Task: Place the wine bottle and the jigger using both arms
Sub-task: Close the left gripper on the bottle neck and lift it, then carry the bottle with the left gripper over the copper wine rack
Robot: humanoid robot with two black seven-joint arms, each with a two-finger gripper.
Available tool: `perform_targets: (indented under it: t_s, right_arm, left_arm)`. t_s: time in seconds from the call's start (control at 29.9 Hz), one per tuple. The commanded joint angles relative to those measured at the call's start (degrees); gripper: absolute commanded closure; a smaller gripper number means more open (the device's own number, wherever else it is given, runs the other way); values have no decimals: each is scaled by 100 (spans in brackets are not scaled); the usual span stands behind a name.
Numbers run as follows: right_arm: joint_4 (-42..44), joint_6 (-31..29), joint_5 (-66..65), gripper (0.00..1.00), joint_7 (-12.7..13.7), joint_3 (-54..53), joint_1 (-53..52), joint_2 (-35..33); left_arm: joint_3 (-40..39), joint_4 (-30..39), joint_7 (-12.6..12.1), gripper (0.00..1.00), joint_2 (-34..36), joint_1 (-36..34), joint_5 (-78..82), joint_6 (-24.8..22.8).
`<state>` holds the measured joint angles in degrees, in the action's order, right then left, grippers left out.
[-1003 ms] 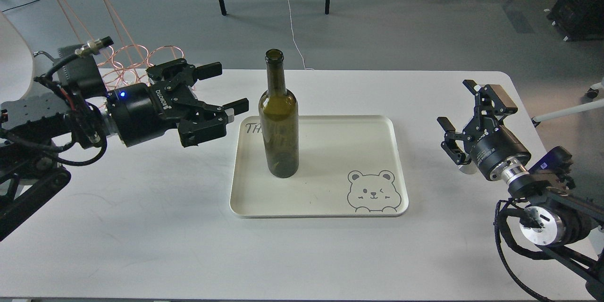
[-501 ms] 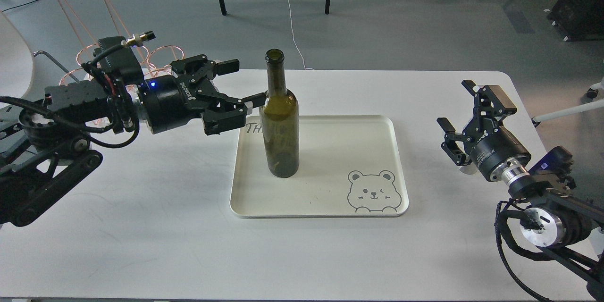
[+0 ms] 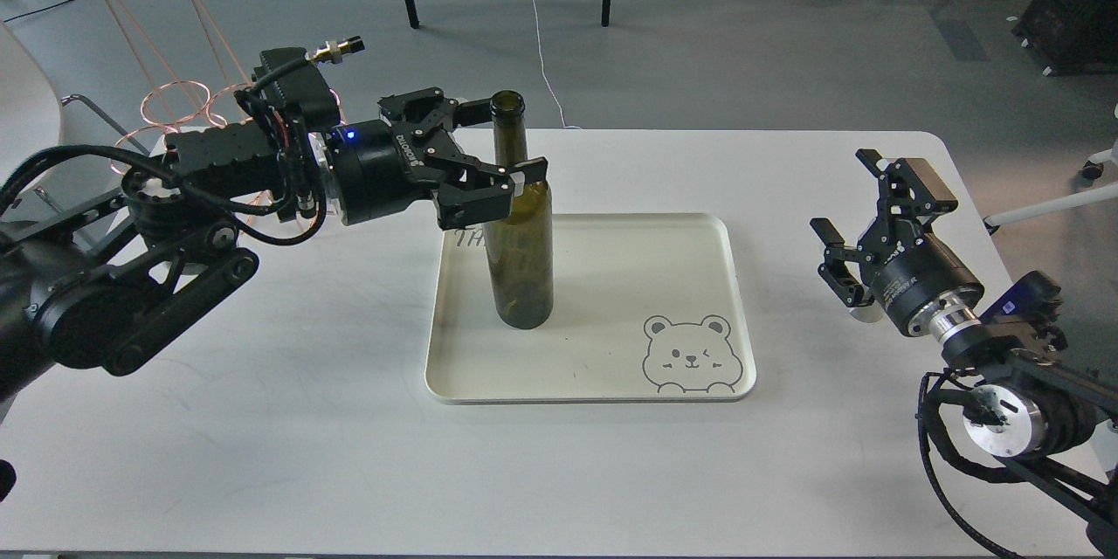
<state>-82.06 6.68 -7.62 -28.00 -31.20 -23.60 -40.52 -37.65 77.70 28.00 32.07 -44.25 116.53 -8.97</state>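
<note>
The wine bottle (image 3: 521,227) stands upright on the cream tray (image 3: 611,367) near the middle of the worktop (image 3: 262,437), at the tray's left side, its long axis vertical. The left end effector (image 3: 505,144) reaches in level from the worktop's left edge, fingers spread wide to either side of the neck just above the shoulder; contact is hard to judge from here. The right end effector (image 3: 860,210) hangs near the right edge, well apart, fingers open and empty. The jigger is not in view. The left arm is plainly nearer.
</note>
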Motion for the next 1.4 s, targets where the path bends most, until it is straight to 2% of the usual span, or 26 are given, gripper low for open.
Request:
perform_targets:
  t_s: [0.0,0.07,0.17,0.23,0.33,0.4,0.67,0.87,1.0,1.14,1.37]
  right_arm:
    - [-3,0,-2,2,0,0,13,0]
    - [6,0,-2,2,0,0,22,0]
    - [-3,0,-55,2,0,0,30,9]
    - [-3,0,-151,2,0,0,39,9]
    - [-3,0,-196,2,0,52,48,18]
    - [-3,0,-196,2,0,149,13,44]
    - [-3,0,-196,2,0,167,-5,53]
    - [41,8,-196,2,0,167,-14,62]
    - [85,8,-196,2,0,167,-14,62]
    - [94,8,-196,2,0,167,4,62]
    - [199,8,-196,2,0,149,-22,167]
  left_arm:
    - [21,-9,0,20,-17,-14,-7,-26]
    - [30,-9,0,40,-17,-14,-7,-61]
    - [30,-9,0,50,-87,-49,-7,-61]
    - [38,-9,0,65,-96,-75,2,-61]
    - [38,-9,0,71,-96,-93,2,-44]
    - [38,-9,0,81,-96,-137,10,-44]
    - [3,26,0,85,-26,-505,-68,-26]
    - [47,-35,0,85,896,-1454,-876,-333]
    - [56,-518,0,85,1379,-1780,-1088,-633]
    - [56,-1053,0,84,1714,-1938,-1088,-624]
    - [65,-1775,0,84,1811,-1948,-1062,-562]
